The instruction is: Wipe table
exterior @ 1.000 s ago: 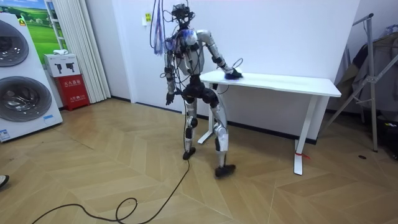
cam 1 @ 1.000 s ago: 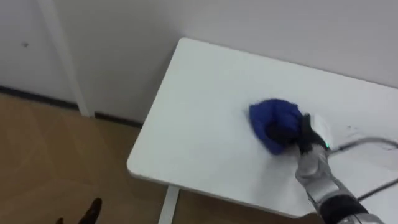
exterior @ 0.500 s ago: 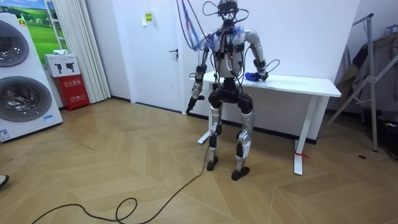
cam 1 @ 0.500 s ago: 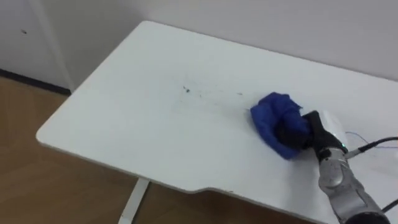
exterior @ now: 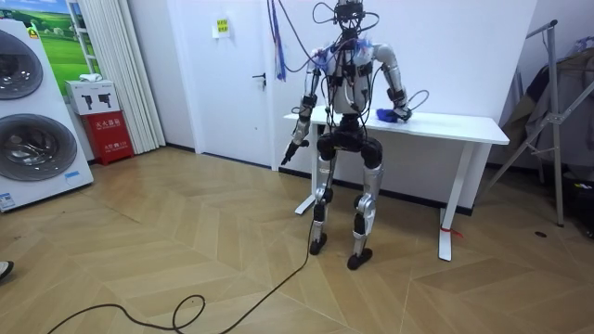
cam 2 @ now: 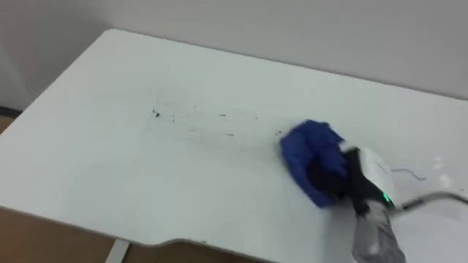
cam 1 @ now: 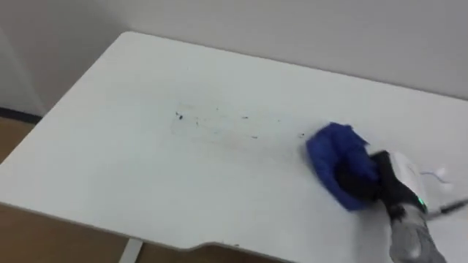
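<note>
Wiping a white table (cam 1: 131, 175), the robot's right hand (cam 1: 393, 184) presses a bunched blue cloth (cam 1: 338, 162), fingers curled into it.
Dark specks (cam 1: 179, 115) lie near the cloth; a shallow pass could miss them, or a loose hold shed the cloth. Left hand (exterior: 289, 155) hangs idle.

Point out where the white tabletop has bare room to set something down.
The white rectangular table is bare from its left edge to the faint dark specks, and along the near edge. Crowded only at the right, where the right hand grips the crumpled blue cloth.
</note>
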`<state>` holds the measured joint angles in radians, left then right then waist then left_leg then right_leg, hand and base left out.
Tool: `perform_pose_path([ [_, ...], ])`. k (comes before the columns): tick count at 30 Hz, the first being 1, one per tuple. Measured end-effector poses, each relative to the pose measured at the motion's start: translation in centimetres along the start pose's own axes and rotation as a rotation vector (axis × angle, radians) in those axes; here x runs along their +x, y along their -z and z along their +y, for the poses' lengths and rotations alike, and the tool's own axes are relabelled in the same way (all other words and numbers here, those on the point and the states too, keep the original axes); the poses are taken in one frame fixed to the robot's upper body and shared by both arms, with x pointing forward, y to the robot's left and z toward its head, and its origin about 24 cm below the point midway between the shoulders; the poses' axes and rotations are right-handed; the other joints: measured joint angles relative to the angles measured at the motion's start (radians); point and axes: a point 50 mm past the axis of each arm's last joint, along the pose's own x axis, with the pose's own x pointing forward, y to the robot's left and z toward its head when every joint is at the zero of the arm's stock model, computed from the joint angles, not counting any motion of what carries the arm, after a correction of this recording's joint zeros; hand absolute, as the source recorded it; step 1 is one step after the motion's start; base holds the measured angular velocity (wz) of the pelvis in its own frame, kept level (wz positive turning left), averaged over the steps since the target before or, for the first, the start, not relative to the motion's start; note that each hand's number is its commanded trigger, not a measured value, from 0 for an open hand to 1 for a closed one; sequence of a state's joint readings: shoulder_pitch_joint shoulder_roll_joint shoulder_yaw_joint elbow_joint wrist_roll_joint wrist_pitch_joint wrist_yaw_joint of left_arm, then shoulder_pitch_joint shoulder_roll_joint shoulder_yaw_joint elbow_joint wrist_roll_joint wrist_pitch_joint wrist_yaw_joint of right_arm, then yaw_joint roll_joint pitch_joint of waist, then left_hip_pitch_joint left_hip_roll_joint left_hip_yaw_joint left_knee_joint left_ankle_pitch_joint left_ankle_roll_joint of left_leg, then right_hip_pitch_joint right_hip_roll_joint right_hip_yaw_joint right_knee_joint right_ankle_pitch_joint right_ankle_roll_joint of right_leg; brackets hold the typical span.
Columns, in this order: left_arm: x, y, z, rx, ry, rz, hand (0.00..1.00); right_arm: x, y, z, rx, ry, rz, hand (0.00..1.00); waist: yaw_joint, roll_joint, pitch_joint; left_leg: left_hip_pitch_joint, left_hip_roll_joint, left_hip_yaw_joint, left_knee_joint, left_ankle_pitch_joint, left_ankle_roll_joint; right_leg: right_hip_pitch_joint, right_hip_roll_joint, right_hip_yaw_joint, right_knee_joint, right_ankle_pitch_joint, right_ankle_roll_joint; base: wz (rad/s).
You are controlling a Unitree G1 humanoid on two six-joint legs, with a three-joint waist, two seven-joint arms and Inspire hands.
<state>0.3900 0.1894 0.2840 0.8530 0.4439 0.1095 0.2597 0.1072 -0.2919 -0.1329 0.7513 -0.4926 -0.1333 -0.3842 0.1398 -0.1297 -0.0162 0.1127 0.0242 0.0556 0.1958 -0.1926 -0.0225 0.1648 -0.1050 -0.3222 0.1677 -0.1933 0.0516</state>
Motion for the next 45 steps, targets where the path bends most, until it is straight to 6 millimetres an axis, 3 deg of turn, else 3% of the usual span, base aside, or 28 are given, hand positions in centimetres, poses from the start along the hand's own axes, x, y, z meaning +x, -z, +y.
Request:
perform_pose_path([
  [1, -0.1, 0.4, 0.1, 0.006, 0.001, 0.007, 0.00, -0.4, 1.4, -0.5, 0.002, 0.016, 0.047, 1.00, -0.003, 0.003, -0.0003, 0.004, 0.000, -0.003, 0.001, -0.003, 0.000, 0.010, 0.000, -0.001, 0.000, 0.000, 0.001, -0.04],
  [3, -0.1, 0.2, -0.1, 0.009, 0.012, 0.000, 0.00, -0.4, 2.1, -1.0, -0.001, 0.027, 0.077, 1.00, -0.002, 0.017, -0.0040, 0.008, 0.005, -0.005, 0.003, -0.018, 0.001, 0.013, 0.005, -0.002, 0.003, 0.000, 0.002, -0.05],
  [7, -0.1, -1.7, -1.3, 0.006, 0.047, -0.051, 0.00, 1.2, -0.1, -1.0, 0.003, 0.033, 0.079, 1.00, 0.013, 0.045, -0.0007, 0.007, 0.011, -0.002, 0.007, -0.027, 0.000, 0.007, 0.008, 0.006, 0.012, 0.012, 0.001, -0.15],
  [8, -0.1, -2.4, -1.7, 0.018, 0.061, -0.071, 0.00, 1.8, -1.7, -0.4, -0.007, 0.013, 0.066, 1.00, 0.040, 0.052, 0.0007, 0.010, 0.018, 0.021, 0.007, -0.028, -0.005, -0.011, 0.012, 0.028, 0.027, 0.014, -0.003, -0.70],
  [10, 0.0, -3.7, -2.0, 0.021, 0.068, -0.099, 0.00, 2.8, -6.0, 0.4, -0.070, -0.040, -0.043, 1.00, 0.084, 0.057, 0.0039, -0.002, 0.021, 0.022, 0.007, -0.026, -0.004, -0.047, 0.023, 0.047, 0.044, 0.026, -0.021, -0.85],
  [12, 0.1, -4.8, -2.2, 0.037, 0.073, -0.124, 0.00, 2.6, -14.7, 2.0, -0.161, -0.119, -0.336, 1.00, 0.115, 0.053, 0.0146, -0.019, 0.027, 0.004, 0.006, -0.017, -0.010, -0.077, 0.040, 0.047, 0.041, 0.038, -0.039, -0.43],
  [13, 0.1, -5.1, -2.2, 0.040, 0.076, -0.132, 0.00, 2.4, -16.8, 2.4, -0.173, -0.133, -0.402, 1.00, 0.115, 0.050, 0.0171, -0.024, 0.028, -0.005, 0.005, -0.013, -0.012, -0.077, 0.042, 0.040, 0.038, 0.039, -0.040, 0.21],
  [14, 0.0, -5.8, -2.3, 0.050, 0.077, -0.154, 0.00, 1.8, -20.4, 3.0, -0.188, -0.165, -0.515, 1.00, 0.126, 0.045, 0.0219, -0.034, 0.028, -0.024, 0.002, -0.005, -0.012, -0.078, 0.043, 0.020, 0.034, 0.038, -0.042, 0.49],
  [15, -0.1, -6.3, -2.4, 0.067, 0.080, -0.182, 0.00, 1.5, -22.6, 2.9, -0.196, -0.174, -0.587, 1.00, 0.152, 0.042, 0.0309, -0.037, 0.028, -0.041, 0.001, -0.003, -0.013, -0.080, 0.047, 0.016, 0.027, 0.035, -0.042, 0.51],
  [17, -0.2, -5.5, -2.4, 0.086, 0.095, -0.163, 0.00, 1.7, -24.0, 2.3, -0.192, -0.176, -0.625, 1.00, 0.186, 0.039, 0.0308, -0.047, 0.019, -0.081, 0.001, 0.000, -0.013, -0.067, 0.044, -0.018, 0.009, 0.032, -0.039, 0.64],
  [19, -0.4, -3.5, -2.3, 0.108, 0.098, -0.103, 0.00, 2.1, -23.4, 2.3, -0.183, -0.189, -0.601, 1.00, 0.194, 0.034, 0.0287, -0.049, 0.009, -0.109, 0.000, 0.004, -0.008, -0.051, 0.035, -0.050, 0.000, 0.026, -0.028, 0.68],
  [20, -0.7, -1.9, -2.2, 0.124, 0.105, -0.061, 0.00, 2.5, -21.2, 2.9, -0.186, -0.214, -0.536, 1.00, 0.193, 0.036, 0.0295, -0.046, 0.003, -0.126, 0.002, 0.005, -0.007, -0.035, 0.031, -0.062, -0.001, 0.025, -0.027, 0.74],
  [21, -0.8, -0.8, -2.1, 0.123, 0.111, -0.029, 0.00, 2.7, -17.6, 3.7, -0.199, -0.233, -0.440, 1.00, 0.190, 0.035, 0.0289, -0.040, -0.004, -0.127, 0.002, 0.008, -0.003, -0.016, 0.025, -0.064, 0.000, 0.024, -0.026, 0.81],
  [22, -0.9, -0.3, -2.0, 0.125, 0.110, -0.017, 0.00, 2.6, -15.5, 3.9, -0.142, -0.238, -0.391, 1.00, 0.186, 0.036, 0.0295, -0.035, -0.008, -0.127, 0.002, 0.008, -0.001, -0.005, 0.020, -0.062, 0.000, 0.022, -0.023, 0.88],
  [24, -1.3, 2.2, -1.6, 0.140, 0.100, 0.045, 0.00, 1.3, -10.4, 3.7, -0.030, -0.160, -0.324, 1.00, 0.115, 0.036, 0.0248, -0.011, -0.033, -0.104, -0.001, 0.015, 0.008, 0.040, -0.004, -0.053, 0.001, 0.009, -0.002, 0.73],
  [25, -1.3, 2.5, -1.4, 0.141, 0.093, 0.054, 0.00, 1.1, -9.1, 3.4, -0.019, -0.132, -0.302, 1.00, 0.101, 0.036, 0.0250, -0.004, -0.037, -0.096, -0.002, 0.015, 0.008, 0.050, -0.010, -0.048, 0.000, 0.007, 0.002, 0.31],
  [27, -1.1, 2.7, -0.5, 0.114, 0.057, 0.059, 0.00, 0.1, -4.4, 2.1, 0.012, -0.017, -0.173, 1.00, 0.070, 0.038, 0.0196, 0.017, -0.043, -0.067, -0.005, 0.014, 0.009, 0.063, -0.020, -0.038, 0.002, 0.006, 0.008, -0.17],
  [28, -1.1, 2.7, -0.4, 0.114, 0.052, 0.053, 0.00, -0.1, -3.5, 1.8, 0.013, 0.005, -0.147, 1.00, 0.055, 0.037, 0.0189, 0.018, -0.044, -0.065, -0.005, 0.014, 0.010, 0.064, -0.021, -0.038, 0.002, 0.006, 0.008, -0.26],
  [30, -0.8, 1.7, -0.2, 0.123, 0.044, 0.015, 0.00, -1.3, 0.5, 0.1, 0.010, 0.081, -0.049, 1.00, 0.003, 0.041, 0.0043, 0.017, -0.055, -0.058, -0.006, 0.011, 0.015, 0.064, -0.031, -0.034, 0.002, 0.004, 0.015, -0.11],
  [33, -0.5, 0.0, -0.1, 0.115, 0.032, -0.061, 0.00, -1.9, 3.3, -1.3, 0.011, 0.132, 0.054, 1.00, -0.017, 0.054, -0.0054, 0.034, -0.053, -0.044, -0.013, -0.010, 0.047, 0.070, -0.031, -0.025, 0.000, -0.003, 0.027, -0.31],
  [35, -0.4, -0.5, -0.2, 0.110, 0.035, -0.080, 0.00, -1.9, 3.9, -1.4, 0.008, 0.131, 0.089, 1.00, -0.022, 0.057, -0.0067, 0.044, -0.052, -0.037, -0.013, -0.022, 0.048, 0.075, -0.030, -0.025, 0.002, -0.003, 0.030, -0.40],
  [37, -0.5, -0.7, -0.6, 0.123, 0.048, -0.090, 0.00, -1.1, 3.0, -1.3, 0.027, 0.118, 0.101, 1.00, -0.019, 0.058, -0.0066, 0.047, -0.047, -0.019, -0.005, -0.025, 0.047, 0.073, -0.028, -0.010, 0.002, 0.000, 0.036, -0.37],
  [40, -0.9, -0.8, -2.1, 0.163, 0.089, -0.085, 0.00, 0.7, 0.5, -0.7, 0.023, 0.070, 0.108, 1.00, 0.028, 0.067, -0.0063, 0.049, -0.030, 0.016, 0.000, -0.025, 0.038, 0.051, -0.012, 0.029, 0.009, 0.018, 0.021, -0.52],
  [42, -1.0, -0.3, -3.0, 0.166, 0.122, -0.050, 0.00, 2.5, -3.9, 0.6, 0.000, -0.021, 0.035, 1.00, 0.094, 0.072, -0.0044, 0.029, -0.019, 0.005, 0.007, -0.024, 0.036, 0.005, 0.010, 0.044, 0.023, 0.038, -0.004, -0.88],
  [43, -1.1, -0.1, -3.2, 0.169, 0.128, -0.037, 0.00, 2.9, -5.3, 1.0, -0.003, -0.046, 0.003, 1.00, 0.105, 0.072, -0.0041, 0.019, -0.019, -0.007, 0.010, -0.024, 0.035, -0.009, 0.016, 0.044, 0.023, 0.044, -0.011, -0.73],
  [44, -1.2, 0.4, -3.4, 0.176, 0.140, -0.017, 0.00, 3.7, -9.0, 1.7, -0.008, -0.103, -0.083, 1.00, 0.126, 0.072, -0.0028, 0.001, -0.015, -0.026, 0.013, -0.022, 0.033, -0.032, 0.028, 0.042, 0.022, 0.054, -0.022, -0.31],
  [45, -1.1, 0.3, -3.5, 0.182, 0.156, -0.007, 0.00, 4.2, -12.4, 1.8, -0.034, -0.136, -0.184, 1.00, 0.134, 0.073, 0.0041, -0.027, -0.012, -0.053, 0.030, -0.020, 0.029, -0.049, 0.036, 0.032, 0.020, 0.058, -0.030, -0.04],
])
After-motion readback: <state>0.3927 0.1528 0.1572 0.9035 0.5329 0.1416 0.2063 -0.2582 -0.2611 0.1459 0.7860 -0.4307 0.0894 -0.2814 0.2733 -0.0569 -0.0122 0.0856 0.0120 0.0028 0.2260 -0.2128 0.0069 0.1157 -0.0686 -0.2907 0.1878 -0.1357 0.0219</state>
